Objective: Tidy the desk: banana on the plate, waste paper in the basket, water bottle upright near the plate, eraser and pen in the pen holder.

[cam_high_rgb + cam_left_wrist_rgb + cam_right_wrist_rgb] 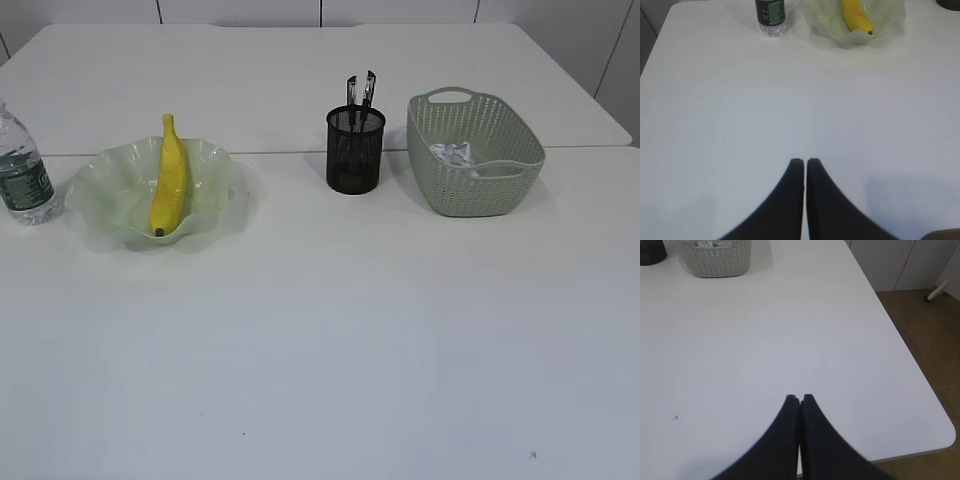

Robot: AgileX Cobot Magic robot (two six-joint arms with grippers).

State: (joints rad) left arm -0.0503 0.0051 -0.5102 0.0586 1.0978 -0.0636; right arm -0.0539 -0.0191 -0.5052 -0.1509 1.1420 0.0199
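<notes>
- I see the banana (pixel 171 180) lying lengthwise in the pale green scalloped plate (pixel 100 185), at the left of the exterior view.
- The water bottle (pixel 20 170) stands upright just beside the plate's left rim, partly cut off by the picture's left edge.
- The black mesh pen holder (pixel 355 150) sits mid-bench with a pen (pixel 362 90) poking out of the top. I cannot see inside, so I cannot tell whether the eraser is there.
- The crumpled waste paper (pixel 455 155) lies inside the green woven basket (pixel 475 150), to the right of the holder.
- My left claw (pixel 805 161) is closed tip to tip and holds nothing. It hangs over bare bench (pixel 740 110), well apart from the bottle and plate.
- My right claw (pixel 799 399) is likewise closed and empty, well apart from the basket.
- I judge the tidying essentially finished, with only the eraser unconfirmed. The careful step now is to check the holder before touching anything.
- If I move, I would lift each arm clear first and keep away from the upright bottle, which could tip easily.
- The near half of the bench is open room. In the right wrist view the bench's right edge and near corner are close, with wooden floor (pixel 920 340) beyond.
</notes>
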